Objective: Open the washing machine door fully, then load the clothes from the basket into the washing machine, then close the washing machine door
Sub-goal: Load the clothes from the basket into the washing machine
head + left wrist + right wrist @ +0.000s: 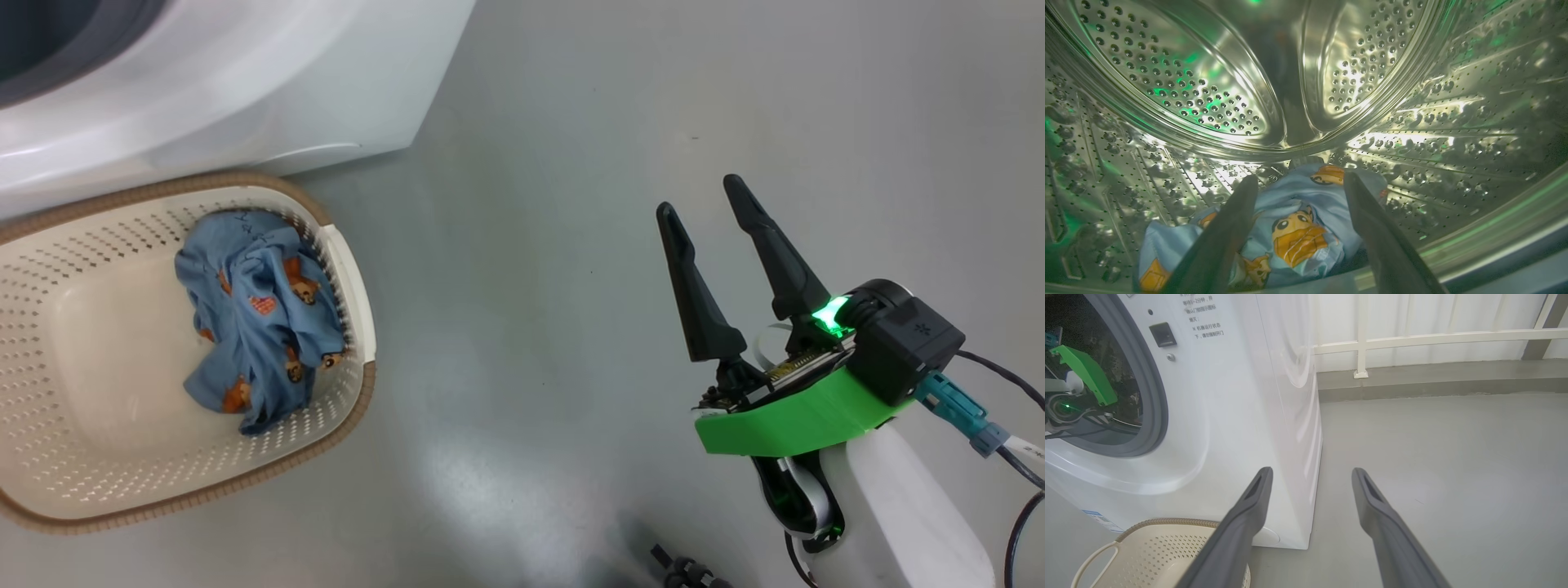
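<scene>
One basket (122,392) garment (261,327), one drum (1167,81) garment (1298,232)

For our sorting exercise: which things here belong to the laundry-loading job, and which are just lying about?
Job: washing machine; basket; garment in basket; garment in drum; left gripper.
Just there: white railing; grey floor.

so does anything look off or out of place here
Nothing stands out. One bear-print garment lies loose in the drum by the open left gripper; the second garment sits crumpled in the upright basket beside the washing machine. The right gripper hangs open above the floor.
</scene>
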Robot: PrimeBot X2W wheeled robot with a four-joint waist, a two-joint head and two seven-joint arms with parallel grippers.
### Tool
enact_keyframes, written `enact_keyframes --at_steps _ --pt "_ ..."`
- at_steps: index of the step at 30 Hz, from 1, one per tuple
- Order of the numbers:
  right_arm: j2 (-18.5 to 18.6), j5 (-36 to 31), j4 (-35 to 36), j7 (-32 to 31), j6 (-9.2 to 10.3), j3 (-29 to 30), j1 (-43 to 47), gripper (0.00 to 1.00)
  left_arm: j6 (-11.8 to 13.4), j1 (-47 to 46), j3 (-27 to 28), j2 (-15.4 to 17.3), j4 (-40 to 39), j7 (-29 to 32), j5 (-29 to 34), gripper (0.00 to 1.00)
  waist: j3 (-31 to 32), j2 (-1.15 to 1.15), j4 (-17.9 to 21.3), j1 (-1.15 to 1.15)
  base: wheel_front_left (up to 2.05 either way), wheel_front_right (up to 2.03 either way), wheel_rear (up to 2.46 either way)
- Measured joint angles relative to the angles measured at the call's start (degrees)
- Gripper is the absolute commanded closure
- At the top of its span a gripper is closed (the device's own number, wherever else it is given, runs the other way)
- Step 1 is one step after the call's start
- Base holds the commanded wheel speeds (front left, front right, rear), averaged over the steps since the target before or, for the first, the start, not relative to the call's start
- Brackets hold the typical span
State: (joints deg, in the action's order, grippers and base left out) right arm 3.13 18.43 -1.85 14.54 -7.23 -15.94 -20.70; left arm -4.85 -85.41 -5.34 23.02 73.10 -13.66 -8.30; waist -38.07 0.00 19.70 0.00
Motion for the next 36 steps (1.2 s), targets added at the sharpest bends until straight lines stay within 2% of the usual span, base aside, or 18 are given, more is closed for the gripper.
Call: enact_keyframes --at_steps 4,14,23,36 --pt "0.4 -0.1 0.0 0.0 0.0 0.6 0.0 0.0 -0.2 2.0 1.0 -1.1 -1.7 -0.6 -1.8 0.0 0.7 0.0 -0.4 0.0 0.0 0.0 0.0" --pt "1.5 -0.3 0.0 0.0 0.0 1.5 0.1 0.0 -0.2 14.7 5.0 -3.2 -16.9 -1.0 -3.9 0.0 3.2 0.0 -2.1 0.0 0.0 0.0 0.0" --pt "2.7 -0.4 -0.1 0.0 0.0 2.3 0.6 0.0 -0.7 24.1 8.7 -6.1 -26.9 -1.0 -3.8 0.0 6.2 0.0 -3.6 0.0 0.0 0.0 0.0" --pt "4.7 -0.3 -0.7 0.0 0.0 4.6 4.1 0.0 -1.7 37.7 13.1 -10.8 -36.6 -1.0 -2.7 0.0 11.8 0.0 -5.8 -0.01 0.0 0.0 0.0"
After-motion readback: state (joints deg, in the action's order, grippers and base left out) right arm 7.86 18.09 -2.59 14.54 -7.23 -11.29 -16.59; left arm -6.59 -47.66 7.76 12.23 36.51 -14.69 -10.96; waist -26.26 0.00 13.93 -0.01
